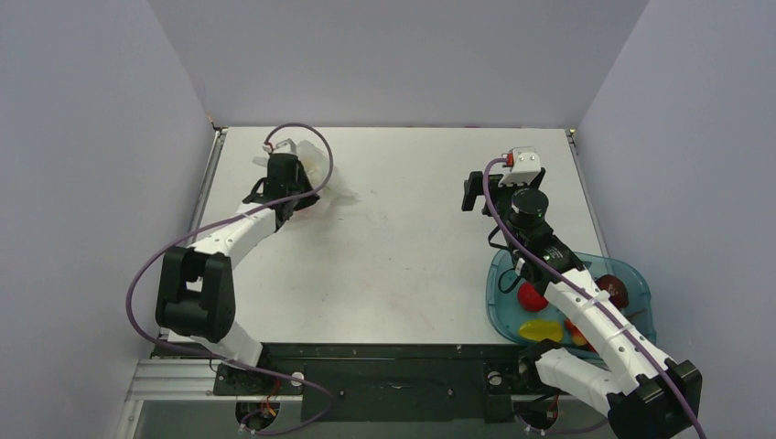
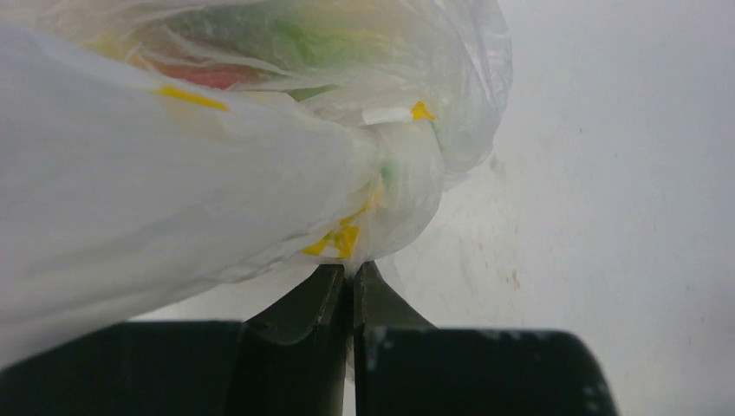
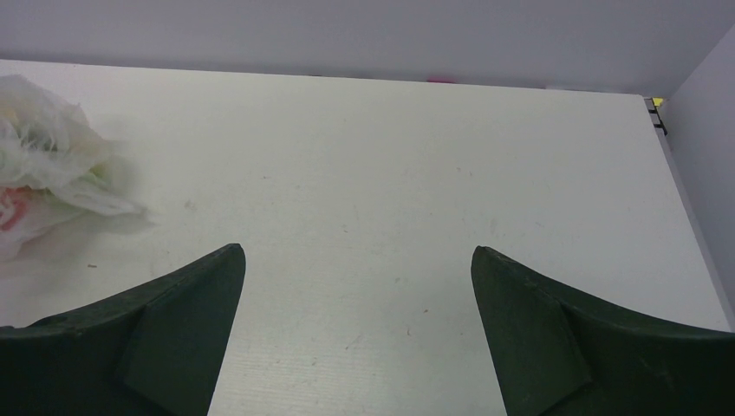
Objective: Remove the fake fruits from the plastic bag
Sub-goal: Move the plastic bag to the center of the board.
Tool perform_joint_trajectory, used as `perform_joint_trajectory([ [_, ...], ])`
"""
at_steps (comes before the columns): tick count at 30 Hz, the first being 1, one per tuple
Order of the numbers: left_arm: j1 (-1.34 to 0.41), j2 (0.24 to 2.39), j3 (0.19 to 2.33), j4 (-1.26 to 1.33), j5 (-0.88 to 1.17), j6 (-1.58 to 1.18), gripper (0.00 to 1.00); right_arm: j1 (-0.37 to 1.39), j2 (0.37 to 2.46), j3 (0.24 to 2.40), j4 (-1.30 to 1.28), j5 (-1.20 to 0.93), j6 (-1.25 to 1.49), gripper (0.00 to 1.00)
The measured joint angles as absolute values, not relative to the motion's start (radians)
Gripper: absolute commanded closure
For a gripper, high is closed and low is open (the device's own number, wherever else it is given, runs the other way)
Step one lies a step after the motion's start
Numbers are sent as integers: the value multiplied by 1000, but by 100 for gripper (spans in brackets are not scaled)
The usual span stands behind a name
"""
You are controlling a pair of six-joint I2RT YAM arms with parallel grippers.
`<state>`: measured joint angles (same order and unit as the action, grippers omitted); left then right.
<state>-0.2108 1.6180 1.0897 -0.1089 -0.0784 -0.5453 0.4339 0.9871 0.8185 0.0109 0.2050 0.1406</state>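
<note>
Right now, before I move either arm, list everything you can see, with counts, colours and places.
plastic bag: one, clear film, far left of the table.
fruits in the bag: count unclear, green and red shapes show through the film.
teal tray: one, translucent, near right corner.
fruits in the tray: at least three, two red and one yellow; more may be hidden.
table: one, white.
cables: two, purple, one on each side.
left pincer: black, shut on the plastic bag's film.
right pincer: black, open, holding nothing, over bare table at far right.
</note>
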Motion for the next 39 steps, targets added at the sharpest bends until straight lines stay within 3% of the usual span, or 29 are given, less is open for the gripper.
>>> perform_joint_trajectory([
  [8, -489, 1315, 921, -209, -104, -606, 100, 435, 992, 818, 17, 194, 142, 1],
  [14, -690, 1203, 844, -224, -109, -672, 99, 435, 1016, 818, 25, 176, 143, 1],
  [20, -766, 1149, 797, -285, -120, -700, 66, 440, 1017, 818, 32, 141, 146, 1],
  [25, -767, 1018, 789, -317, -129, -695, 48, 448, 1044, 818, 64, 80, 150, 1],
  [31, -767, 888, 812, -364, -132, -654, 44, 542, 1115, 818, 66, -13, 112, 2],
  [39, -778, 916, 825, -358, -35, -685, 46, 634, 1165, 844, 61, -239, 33, 5],
])
